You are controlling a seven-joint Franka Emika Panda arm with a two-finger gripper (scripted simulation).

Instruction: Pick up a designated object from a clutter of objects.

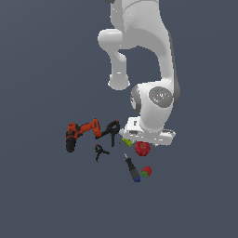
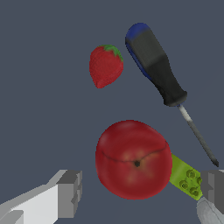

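A white robot arm reaches down over a dark grey tabletop scattered with small items. Its pincer is spread wide and holds nothing; in the wrist view 1 grey fingertip sits on each side of the apple, apart from it. The apple is round, glossy and red, with a small dark stem dimple facing the camera.

In the exterior view the apple lies just under the arm's hand. A smaller red strawberry with green leaves lies near it at about 6 o'clock. A screwdriver with a black and blue handle lies at about 7 o'clock from the apple. A green bit lies just beside the apple at about 10 o'clock. Further out at 9 o'clock are 2 black clamps, a large one and a small one, and beyond them an orange and black power drill.
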